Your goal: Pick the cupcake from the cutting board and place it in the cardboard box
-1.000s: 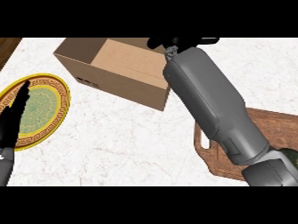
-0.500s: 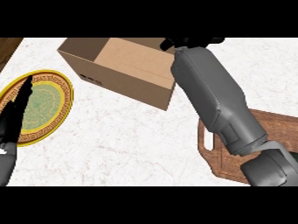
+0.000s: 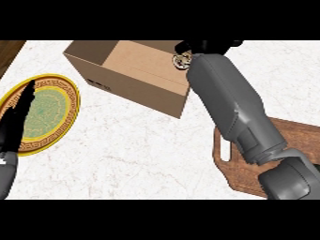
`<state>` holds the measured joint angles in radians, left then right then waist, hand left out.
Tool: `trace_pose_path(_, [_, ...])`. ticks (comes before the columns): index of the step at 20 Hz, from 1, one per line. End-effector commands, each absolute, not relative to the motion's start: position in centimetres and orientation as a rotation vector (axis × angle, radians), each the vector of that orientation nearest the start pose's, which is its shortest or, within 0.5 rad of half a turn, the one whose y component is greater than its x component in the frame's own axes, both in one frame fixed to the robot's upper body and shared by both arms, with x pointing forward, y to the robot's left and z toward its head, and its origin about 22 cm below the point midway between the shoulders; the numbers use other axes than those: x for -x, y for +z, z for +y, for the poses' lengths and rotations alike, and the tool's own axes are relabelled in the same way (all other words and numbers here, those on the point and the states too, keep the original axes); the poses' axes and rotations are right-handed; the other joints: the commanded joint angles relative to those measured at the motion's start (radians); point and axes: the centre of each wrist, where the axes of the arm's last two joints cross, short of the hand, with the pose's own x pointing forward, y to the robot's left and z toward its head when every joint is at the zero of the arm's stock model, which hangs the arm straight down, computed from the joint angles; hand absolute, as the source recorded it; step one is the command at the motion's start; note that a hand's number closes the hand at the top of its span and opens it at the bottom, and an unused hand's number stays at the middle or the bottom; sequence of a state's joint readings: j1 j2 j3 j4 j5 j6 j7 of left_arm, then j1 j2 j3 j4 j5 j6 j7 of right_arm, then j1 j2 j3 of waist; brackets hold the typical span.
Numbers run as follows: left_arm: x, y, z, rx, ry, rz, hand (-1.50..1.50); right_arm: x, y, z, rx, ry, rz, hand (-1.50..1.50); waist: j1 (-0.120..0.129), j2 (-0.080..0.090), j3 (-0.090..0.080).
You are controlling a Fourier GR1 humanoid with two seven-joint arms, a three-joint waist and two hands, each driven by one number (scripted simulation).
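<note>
Over marble counter [image 3: 141, 154], right hand [image 3: 207, 46] has released cupcake [image 3: 182, 60] into cardboard box [image 3: 138, 75].

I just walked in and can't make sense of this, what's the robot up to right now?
The right hand is stretched out over the open cardboard box, with the cupcake just released into the box. The cutting board sits at the lower right beneath that forearm. The left hand rests open, over the yellow patterned plate.

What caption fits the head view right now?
Right hand has released the cupcake into the open cardboard box; cutting board bare, left hand resting over the plate.
</note>
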<state>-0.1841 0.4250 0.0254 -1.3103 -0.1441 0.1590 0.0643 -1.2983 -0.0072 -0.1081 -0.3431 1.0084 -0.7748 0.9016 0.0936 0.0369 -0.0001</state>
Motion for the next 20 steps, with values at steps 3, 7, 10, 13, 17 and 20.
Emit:
trace_pose_path(3, [-28.2, 1.3, 33.6, -0.588, -0.27, -1.416, 0.0, -45.9, 14.9, -7.3, 1.18, -0.177, -1.374, -1.5, -0.017, -0.003, -0.001])
trace_pose_path(7, [-28.0, 2.3, 34.4, -0.612, -0.256, -1.41, 0.0, -45.6, 14.6, -6.9, 1.163, -0.328, -1.467, -1.5, -0.028, -0.014, 0.001])
trace_pose_path(10, [-27.5, 1.8, 35.1, -0.63, -0.243, -1.38, 0.0, -45.6, 14.6, -6.8, 1.163, -0.356, -1.5, -1.5, -0.042, -0.024, 0.0])
trace_pose_path(13, [-28.6, 1.5, 34.3, -0.615, -0.234, -1.393, 0.0, -45.0, 13.3, -7.3, 1.122, -0.398, -1.516, -1.5, -0.054, -0.031, 0.0])
trace_pose_path(17, [-27.1, 1.4, 35.1, -0.643, -0.205, -1.361, 0.0, -44.1, 12.3, -8.5, 1.107, -0.431, -1.508, -1.5, -0.098, -0.046, 0.0])
trace_pose_path(20, [-25.0, 0.0, 36.8, -0.659, -0.197, -1.343, 0.0, -42.9, 11.0, -8.6, 1.093, -0.432, -1.464, -1.5, -0.113, -0.059, -0.001])
